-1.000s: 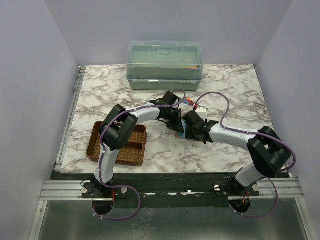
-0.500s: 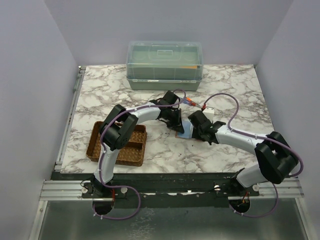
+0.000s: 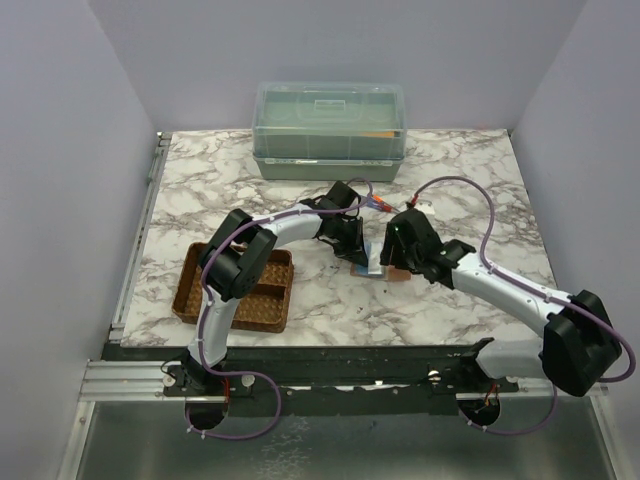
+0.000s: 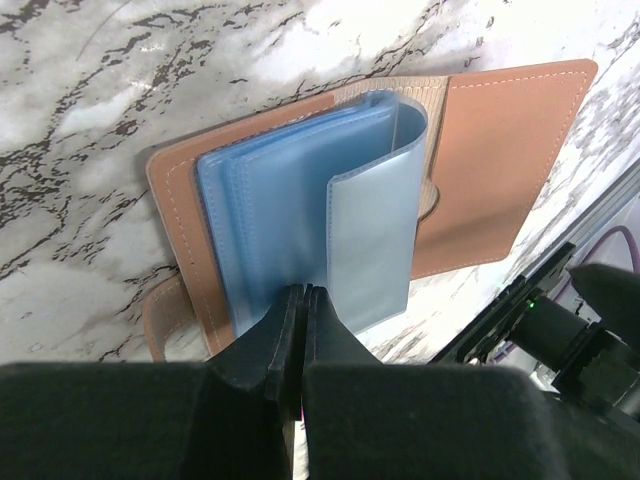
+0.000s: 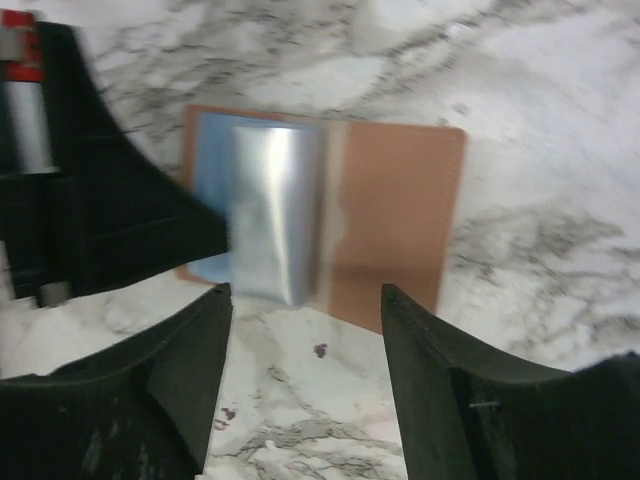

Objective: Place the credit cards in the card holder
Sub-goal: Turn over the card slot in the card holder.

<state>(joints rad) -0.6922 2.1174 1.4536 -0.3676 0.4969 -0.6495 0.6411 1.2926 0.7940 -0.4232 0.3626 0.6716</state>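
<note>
The card holder (image 4: 490, 170) lies open on the marble, pinkish-tan leather with blue plastic sleeves (image 4: 270, 220) inside. One sleeve (image 5: 275, 215) curls up over the fold. My left gripper (image 4: 303, 295) is shut, its tips at the near edge of the blue sleeves; I cannot tell whether a sleeve is pinched. My right gripper (image 5: 305, 292) is open with nothing between its fingers, just short of the holder's (image 5: 395, 210) near edge. From above, both grippers (image 3: 352, 252) (image 3: 393, 257) flank the holder (image 3: 385, 268). The credit cards are out of view.
A brown woven divided tray (image 3: 240, 292) sits at the front left beside the left arm. A clear lidded box (image 3: 330, 130) stands at the back centre. The right arm's dark parts (image 4: 590, 320) show close to the holder's right flap.
The right gripper has risen, its elbow swinging out right, jaws staying apart. The left gripper has stayed put.
</note>
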